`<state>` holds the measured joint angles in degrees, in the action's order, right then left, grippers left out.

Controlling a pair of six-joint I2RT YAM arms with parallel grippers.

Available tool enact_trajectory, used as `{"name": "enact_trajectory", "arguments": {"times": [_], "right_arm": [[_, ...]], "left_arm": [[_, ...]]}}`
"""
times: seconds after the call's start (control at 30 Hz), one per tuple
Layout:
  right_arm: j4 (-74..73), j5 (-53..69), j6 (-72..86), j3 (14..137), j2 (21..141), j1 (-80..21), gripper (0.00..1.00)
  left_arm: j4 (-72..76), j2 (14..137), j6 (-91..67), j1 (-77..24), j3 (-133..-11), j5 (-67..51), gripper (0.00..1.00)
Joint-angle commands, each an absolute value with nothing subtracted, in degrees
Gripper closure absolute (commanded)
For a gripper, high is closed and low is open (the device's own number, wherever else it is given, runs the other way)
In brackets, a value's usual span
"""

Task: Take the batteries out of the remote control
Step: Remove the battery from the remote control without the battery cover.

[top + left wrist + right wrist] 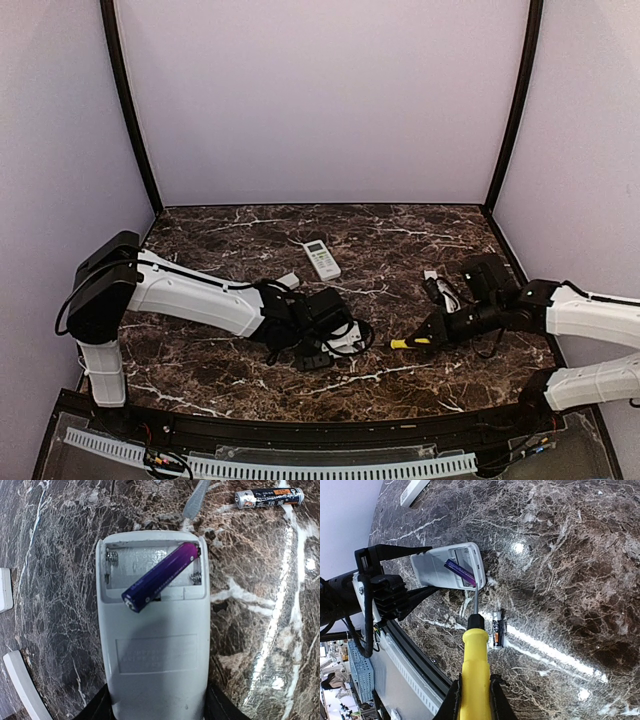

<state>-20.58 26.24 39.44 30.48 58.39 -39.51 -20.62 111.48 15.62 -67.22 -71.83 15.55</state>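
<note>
Right gripper [475,695]: fingers pinched on yellow screwdriver [474,655] handle, blade tip at compartment end of remote [155,650]. Left gripper [157,712]: clamped across remote's opposite end. Blue-purple battery [160,577]: diagonal in remote's open compartment, one end lifted over lip. Loose battery [270,497]: near remote's compartment end. Risks: blade slips, so battery flicks away or reseats. Pry force twists remote in end-only grip.
</note>
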Motion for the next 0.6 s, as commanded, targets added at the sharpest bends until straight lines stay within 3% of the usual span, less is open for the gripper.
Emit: {"name": "enact_trajectory", "arguments": {"times": [0.0, 0.57], "right_arm": [[-19.3, 24.9, 36.9, 33.7, 61.3, -40.1, 1.00], [-15.3, 28.3, 34.1, 36.7, 69.8, -40.1, 1.00]], "left_arm": [[-23.5, 112.7, 15.6, -66.8, -70.8, 16.9, 0.71], [-23.6, 112.8, 15.8, -66.9, -70.9, 16.1, 0.71]]}}
